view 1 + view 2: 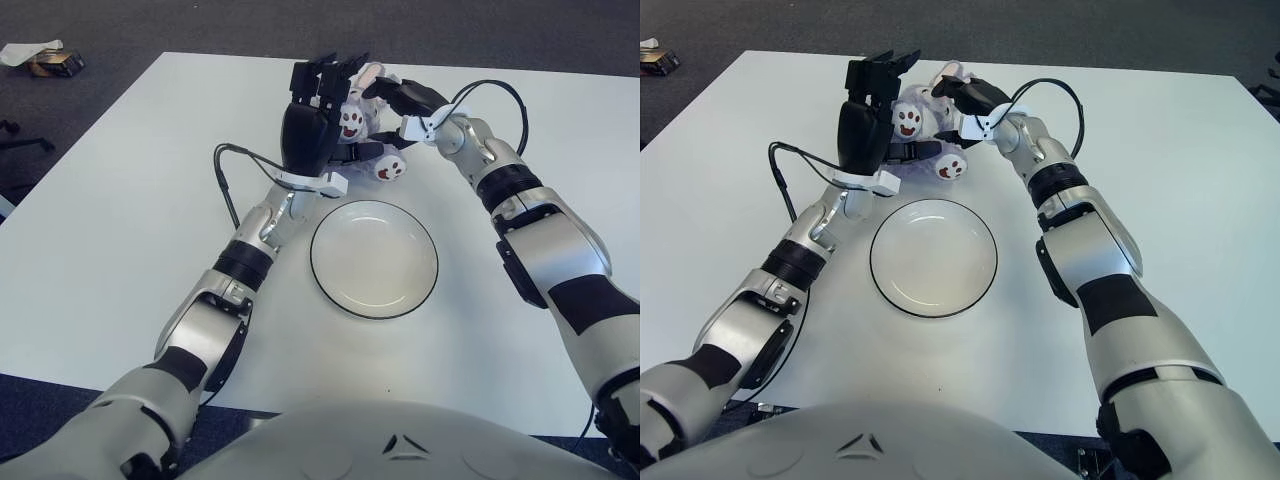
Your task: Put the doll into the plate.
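Note:
The doll [362, 122], a small purple and white plush with brown paw prints on its white soles, lies on the white table just behind the plate. My black left hand [348, 108] is against its left side, fingers curled over its top and thumb under its front. From the right, my right hand [386, 104] rests half-open at the doll's head. The doll is pinched between both hands, and much of its body is hidden by them. The white plate [374, 262] with a dark rim lies empty in front of the doll, touching neither hand.
A black cable [226, 172] loops off my left wrist onto the table, and another [492, 88] arcs above my right wrist. Some small litter [44, 60] lies on the dark floor past the table's far left corner.

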Action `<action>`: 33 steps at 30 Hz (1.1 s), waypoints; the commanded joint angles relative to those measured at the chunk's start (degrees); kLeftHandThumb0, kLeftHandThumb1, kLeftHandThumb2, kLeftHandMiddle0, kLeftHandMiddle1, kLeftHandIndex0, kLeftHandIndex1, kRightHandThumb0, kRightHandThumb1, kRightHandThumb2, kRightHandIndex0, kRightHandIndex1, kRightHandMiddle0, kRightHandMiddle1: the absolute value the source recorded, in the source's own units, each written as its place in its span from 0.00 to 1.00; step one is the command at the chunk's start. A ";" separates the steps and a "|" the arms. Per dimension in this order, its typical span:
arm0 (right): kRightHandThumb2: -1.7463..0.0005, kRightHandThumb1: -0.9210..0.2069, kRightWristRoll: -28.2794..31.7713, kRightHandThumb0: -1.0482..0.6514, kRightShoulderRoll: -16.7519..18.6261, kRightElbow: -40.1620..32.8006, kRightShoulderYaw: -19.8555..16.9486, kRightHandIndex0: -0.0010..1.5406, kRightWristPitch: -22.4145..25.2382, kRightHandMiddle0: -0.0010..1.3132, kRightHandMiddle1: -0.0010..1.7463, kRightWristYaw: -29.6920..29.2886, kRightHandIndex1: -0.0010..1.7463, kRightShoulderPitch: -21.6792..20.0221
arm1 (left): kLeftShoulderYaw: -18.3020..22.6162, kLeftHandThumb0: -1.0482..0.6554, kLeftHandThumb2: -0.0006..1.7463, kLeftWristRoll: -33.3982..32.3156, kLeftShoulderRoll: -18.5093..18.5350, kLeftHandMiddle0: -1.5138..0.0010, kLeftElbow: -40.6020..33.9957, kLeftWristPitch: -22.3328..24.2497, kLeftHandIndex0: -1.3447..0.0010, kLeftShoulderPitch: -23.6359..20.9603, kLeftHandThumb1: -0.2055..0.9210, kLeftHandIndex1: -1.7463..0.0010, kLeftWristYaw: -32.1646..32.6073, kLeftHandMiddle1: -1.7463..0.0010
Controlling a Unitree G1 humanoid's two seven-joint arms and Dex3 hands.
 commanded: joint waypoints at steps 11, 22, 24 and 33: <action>0.72 0.09 -1.30 0.11 -2.11 2.94 1.22 0.08 -4.49 0.00 0.43 -2.96 0.73 0.93 | 0.85 0.21 0.52 -8.71 -0.14 0.94 4.77 -1.66 1.00 -3.60 0.50 0.32 -9.63 0.29; 0.77 0.01 -2.56 0.11 -3.91 4.11 2.66 0.09 -8.58 0.00 0.41 -5.87 0.82 0.45 | 0.72 0.32 0.61 -9.71 0.46 0.93 6.65 -2.51 1.00 -5.00 0.41 0.27 -11.12 0.23; 0.77 0.00 -2.18 0.10 -4.16 3.90 2.39 0.09 -8.85 0.00 0.40 -5.22 0.83 0.40 | 0.59 0.33 0.61 -9.44 0.68 0.93 6.94 -2.73 1.00 -5.08 0.40 0.25 -10.89 0.23; 0.78 0.00 -0.78 0.06 -3.97 3.33 1.28 0.08 -6.51 0.00 0.28 -2.24 0.87 0.52 | 0.52 0.32 0.63 -8.67 1.00 0.94 8.97 -3.32 1.00 -5.57 0.39 0.24 -9.50 0.21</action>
